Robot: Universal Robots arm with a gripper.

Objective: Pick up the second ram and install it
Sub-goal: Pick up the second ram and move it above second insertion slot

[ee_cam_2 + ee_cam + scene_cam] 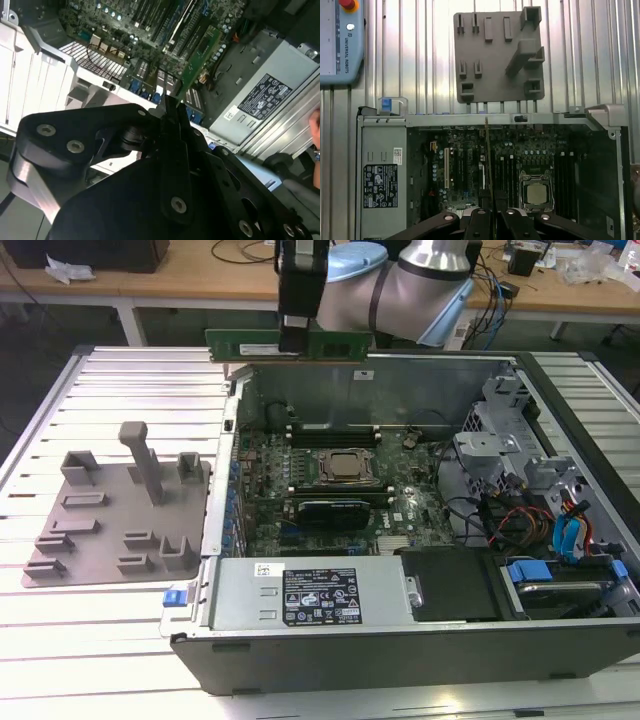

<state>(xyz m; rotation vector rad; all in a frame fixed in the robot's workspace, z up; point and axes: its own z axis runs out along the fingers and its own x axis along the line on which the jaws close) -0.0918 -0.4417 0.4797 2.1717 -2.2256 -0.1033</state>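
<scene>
Exterior view: gripper (297, 338) is clamped on the second ram (245, 344) at about mid-length. The stick is held level, both ends poking out past the fingers. It hangs above the back wall of the open computer case (420, 380) and is not seated in any slot. Under and ahead of the gripper, inside the case, is the CPU socket (345, 468). A black expansion card (335, 510) lies just past the socket, and the power supply (310, 595) is farther off at the opposite wall. The grey fixture tray (120, 510) is well apart from the gripper, off toward the exterior view's left on the slatted table (100, 620). Second wrist view: the black fingers (172, 135) pinch the green stick (200, 60), which runs out from the gripper (168, 107) over the motherboard (125, 25). The power supply (265, 95) is off to one side. Part of a person's hand (316, 127) is at the frame edge, well clear of the gripper. First wrist view: the ram (487, 150) shows edge-on as a thin line rising from between the fingertips, gripper (492, 199) closed tight on it. Past the gripper are the socket (536, 192) and power supply (380, 180). The fixture tray (495, 55) lies beyond the case wall, with a control pendant (340, 45) well away on the table.
</scene>
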